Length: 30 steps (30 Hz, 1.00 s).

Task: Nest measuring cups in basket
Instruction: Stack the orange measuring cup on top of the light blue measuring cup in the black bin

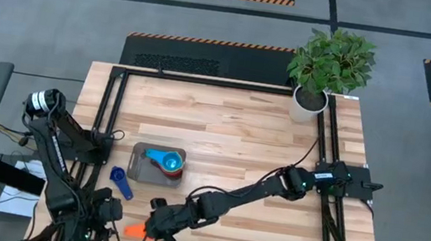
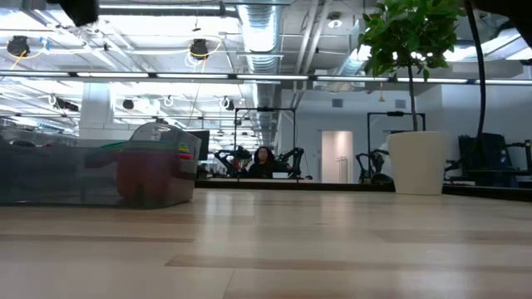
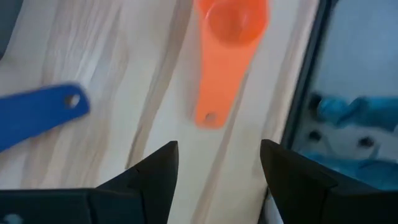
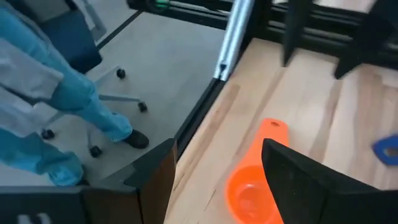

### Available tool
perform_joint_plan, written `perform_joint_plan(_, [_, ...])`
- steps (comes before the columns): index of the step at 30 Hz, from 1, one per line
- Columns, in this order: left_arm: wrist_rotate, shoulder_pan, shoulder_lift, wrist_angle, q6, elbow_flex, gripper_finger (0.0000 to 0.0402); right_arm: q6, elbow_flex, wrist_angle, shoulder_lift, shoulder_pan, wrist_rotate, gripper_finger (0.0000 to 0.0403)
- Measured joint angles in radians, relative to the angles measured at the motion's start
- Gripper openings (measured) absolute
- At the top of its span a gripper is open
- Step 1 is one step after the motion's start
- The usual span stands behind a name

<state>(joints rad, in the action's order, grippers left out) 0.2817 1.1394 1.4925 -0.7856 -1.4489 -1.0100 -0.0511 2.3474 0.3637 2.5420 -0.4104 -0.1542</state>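
The dark grey basket (image 1: 141, 154) sits on the table left of centre and holds nested cups, the light blue cup (image 1: 166, 161) on top. In the low view the basket (image 2: 100, 176) shows the stack's coloured rims. The dark blue cup (image 1: 120, 181) lies on the wood to the basket's near left. The orange cup (image 1: 133, 230) lies by the near edge. My right gripper (image 4: 217, 180) is open right beside the orange cup (image 4: 252, 186), on its right. My left gripper (image 3: 217, 168) is open a little to the left of the orange cup (image 3: 229, 37), fingers pointing at its handle. My right gripper has one finger (image 4: 305, 180) standing in front of the orange cup's bowl (image 4: 249, 193). I cannot tell whether it touches the cup. The cup lies flat on the table, its handle (image 4: 271, 132) pointing away from the gripper.
A white plant pot (image 1: 309, 102) stands at the far right corner. A black frame rail (image 4: 205, 99) runs along the near table edge close to the orange cup. A person in blue clothing (image 4: 56, 93) sits on a wheeled chair just beyond it. Bare wood lies mid-table.
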Motion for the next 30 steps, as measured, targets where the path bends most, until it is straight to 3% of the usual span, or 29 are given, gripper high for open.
perform_joint_plan(3, [0.084,-0.006,0.0,0.072,0.034,0.0,0.0215,-0.091,0.0,0.001,0.0,0.001,-0.001,0.0258])
perform_joint_plan(9, [0.082,-0.038,0.0,0.155,0.131,0.0,0.0215,-0.428,0.0,0.092,-0.032,0.003,-0.078,0.0258])
perform_joint_plan(13, [0.085,-0.054,0.0,0.217,0.174,0.0,0.0215,-0.586,0.0,0.316,-0.071,0.014,-0.218,0.0258])
perform_joint_plan(15, [0.094,-0.068,0.0,0.25,0.203,0.0,0.0215,-0.597,0.0,0.481,-0.083,0.023,-0.31,0.0258])
perform_joint_plan(17, [0.101,-0.091,0.0,0.27,0.236,0.0,0.0215,-0.551,-0.001,0.651,-0.102,0.021,-0.337,0.0258])
perform_joint_plan(20, [0.095,-0.152,0.018,0.295,0.278,0.0,0.0215,-0.481,0.0,0.899,-0.153,-0.006,-0.229,0.0258])
perform_joint_plan(23, [0.042,-0.209,0.069,0.322,0.308,0.0,0.0215,-0.476,-0.001,1.071,-0.195,-0.059,-0.021,0.0258])
perform_joint_plan(27, [-0.122,-0.251,0.138,0.373,0.295,0.0,0.0215,-0.585,-0.001,1.175,-0.256,-0.141,0.27,0.0258])
perform_joint_plan(30, [-0.203,-0.26,0.154,0.419,0.242,0.0,0.0215,-0.692,0.0,1.202,-0.287,-0.193,0.428,0.0258])
